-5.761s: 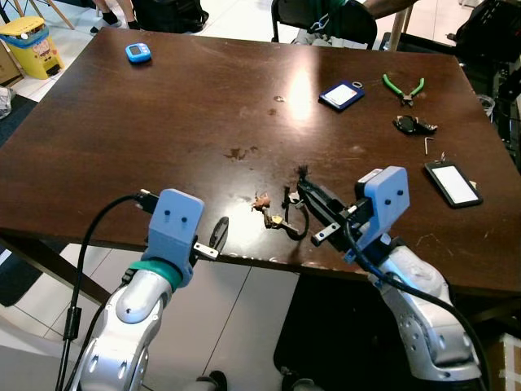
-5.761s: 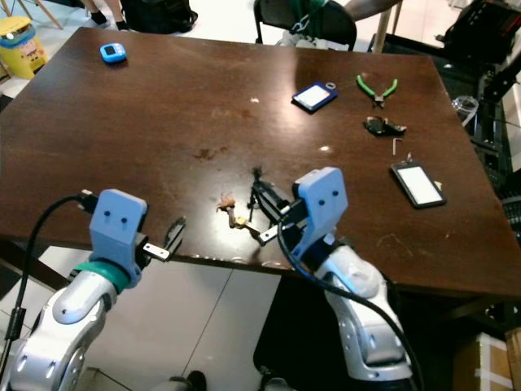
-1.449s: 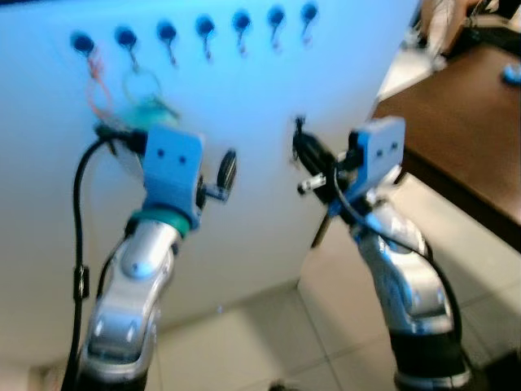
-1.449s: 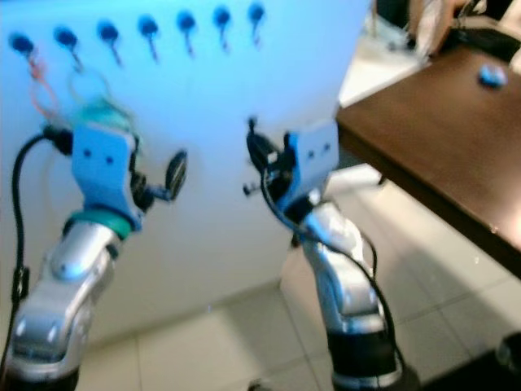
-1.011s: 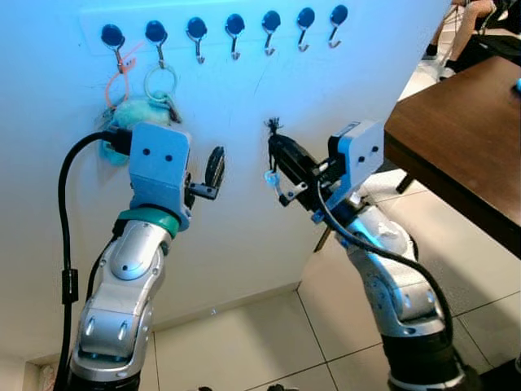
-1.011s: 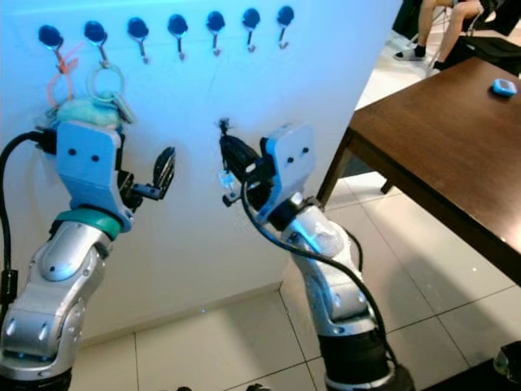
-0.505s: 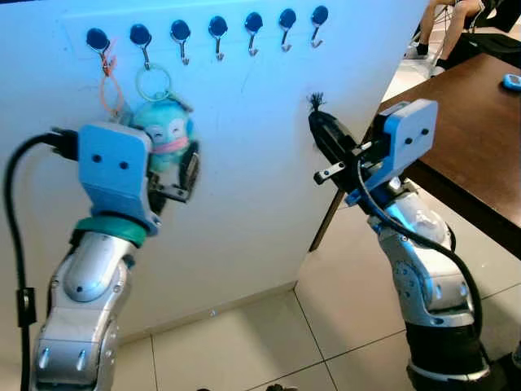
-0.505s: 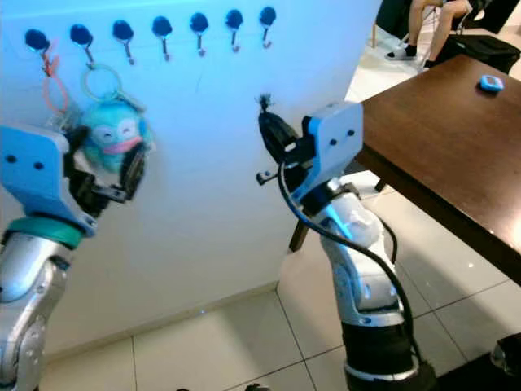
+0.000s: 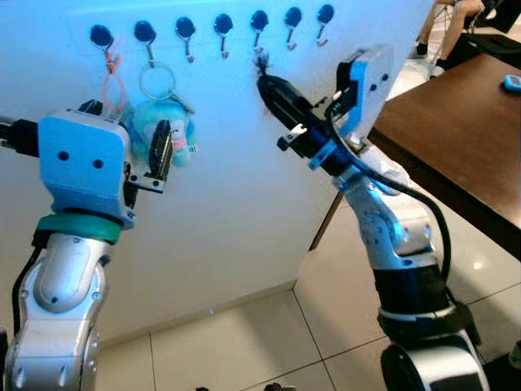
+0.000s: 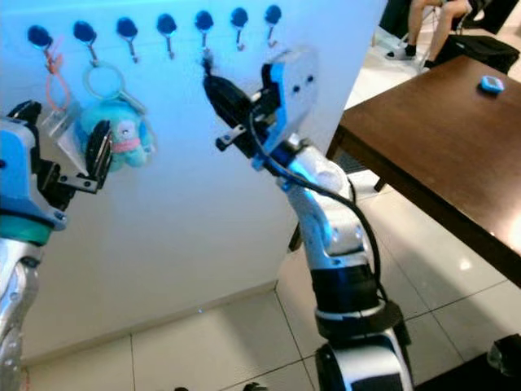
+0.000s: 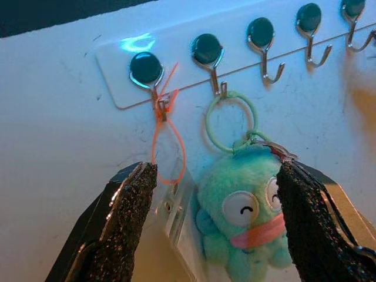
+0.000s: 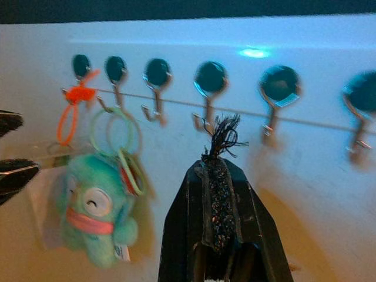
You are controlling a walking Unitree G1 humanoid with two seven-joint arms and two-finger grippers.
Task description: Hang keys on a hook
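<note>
A row of several metal hooks [image 9: 224, 26] runs along the white wall. My right gripper [image 9: 267, 81] is raised close under the fourth and fifth hooks [image 12: 210, 79]. It is shut on a black cord whose frayed end [image 12: 222, 132] sticks out past the fingertips. The keys themselves are hidden. My left gripper [image 10: 61, 132] is open in front of a teal plush keychain [image 9: 167, 130]. The plush hangs by a green ring [image 9: 156, 81] from the second hook. An orange loop [image 9: 110, 73] hangs on the first hook.
A dark brown table [image 9: 456, 122] stands to the right with a small blue object [image 9: 511, 81] on it. A person's legs [image 9: 444, 16] are beyond it. Pale floor tiles [image 9: 269, 342] lie below the wall.
My right gripper has risen and swung left, from mid-wall height up to just under the hooks. The left arm has shifted slightly left, its gripper still open by the plush.
</note>
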